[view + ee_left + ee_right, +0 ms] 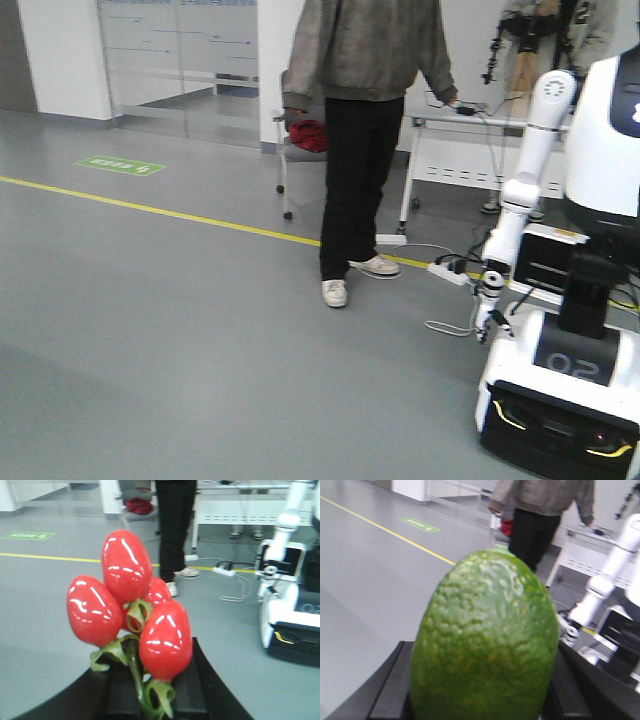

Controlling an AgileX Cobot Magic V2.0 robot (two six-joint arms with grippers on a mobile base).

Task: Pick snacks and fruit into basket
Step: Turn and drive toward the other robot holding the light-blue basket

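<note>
Light: bright, even, from overhead, shadows faint | Glare: white streaks on the glossy red fruit cluster [131,607], soft sheen on the grey floor [160,330] | Focus: green fruit [485,645] fairly sharp close up, background person [542,515] soft and blurred | Front view: slightly hazy, grainy.

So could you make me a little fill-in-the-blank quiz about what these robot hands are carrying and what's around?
1. The left gripper holds a cluster of shiny ____ tomatoes.
2. The right gripper holds a bumpy ____ fruit.
3. The person standing on the floor wears ____ trousers.
4. A ____ line runs across the grey floor.

Missing words: red; green; black; yellow
</note>
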